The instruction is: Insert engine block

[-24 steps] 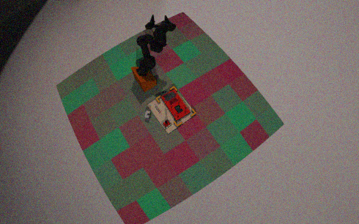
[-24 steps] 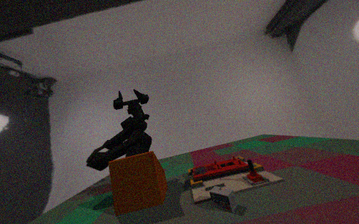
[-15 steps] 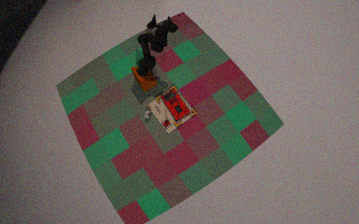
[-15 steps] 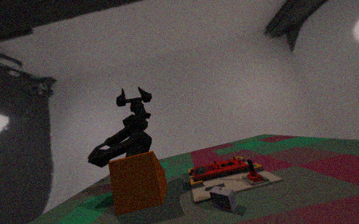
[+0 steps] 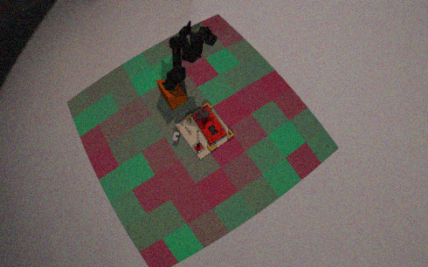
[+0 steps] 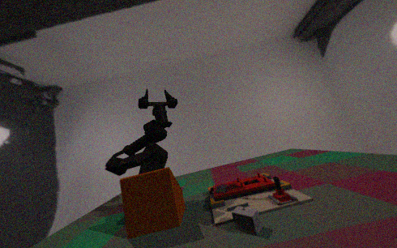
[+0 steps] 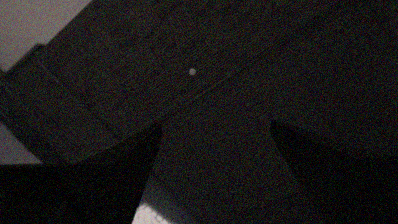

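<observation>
My gripper (image 5: 198,30) (image 6: 157,95) (image 7: 215,126) is open and empty. It points upward, high above the arm's orange base box (image 5: 173,97) (image 6: 151,201), far from the parts. The red car body (image 5: 210,124) (image 6: 243,186) lies on a white board (image 5: 190,133) (image 6: 258,203) with orange corners, in front of the base. A dark opening (image 5: 213,129) shows in its top. A small grey block (image 5: 176,139) (image 6: 245,219), which looks like the engine block, sits on the mat just off the board's edge. The wrist view shows only dark surroundings between the fingers.
A small red part (image 5: 199,146) (image 6: 281,195) with an upright dark stick stands on the white board near the car body. A chequered green, red and grey mat (image 5: 151,183) (image 6: 343,182) covers the floor under everything.
</observation>
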Controlling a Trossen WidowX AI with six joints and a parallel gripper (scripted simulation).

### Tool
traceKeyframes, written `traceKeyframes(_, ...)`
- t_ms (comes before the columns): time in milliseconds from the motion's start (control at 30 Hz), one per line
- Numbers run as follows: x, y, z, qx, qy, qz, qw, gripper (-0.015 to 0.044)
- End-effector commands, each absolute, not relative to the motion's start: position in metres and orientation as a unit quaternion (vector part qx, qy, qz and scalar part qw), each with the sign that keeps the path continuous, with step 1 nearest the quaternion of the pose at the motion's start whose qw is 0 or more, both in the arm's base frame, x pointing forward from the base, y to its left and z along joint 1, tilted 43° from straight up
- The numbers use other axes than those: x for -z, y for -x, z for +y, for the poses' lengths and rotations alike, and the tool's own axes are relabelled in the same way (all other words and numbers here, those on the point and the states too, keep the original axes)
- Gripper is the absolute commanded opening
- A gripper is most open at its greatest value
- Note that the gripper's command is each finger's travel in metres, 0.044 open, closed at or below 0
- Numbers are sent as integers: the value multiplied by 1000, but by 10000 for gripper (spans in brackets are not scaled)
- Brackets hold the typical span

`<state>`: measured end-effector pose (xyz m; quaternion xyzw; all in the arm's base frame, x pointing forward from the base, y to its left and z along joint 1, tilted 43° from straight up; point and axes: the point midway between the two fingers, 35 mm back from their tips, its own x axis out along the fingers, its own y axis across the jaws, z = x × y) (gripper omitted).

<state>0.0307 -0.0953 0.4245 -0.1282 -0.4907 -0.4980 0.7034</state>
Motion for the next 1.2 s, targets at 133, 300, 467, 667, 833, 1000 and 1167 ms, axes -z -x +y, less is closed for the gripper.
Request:
traceKeyframes(133,-429,-71,-103,462,130,-454,751,440)
traceKeyframes(300,-428,-100,-109,438,126,-425,782,440)
traceKeyframes(467,-424,-128,-116,416,118,-392,812,440)
traceKeyframes(667,-415,-162,-124,388,102,-349,847,440)
traceKeyframes(833,-403,-190,-131,366,83,-309,874,440)
traceKeyframes(1000,-389,-216,-138,344,59,-268,898,440)
traceKeyframes(1167,-373,-240,-144,324,30,-225,918,440)
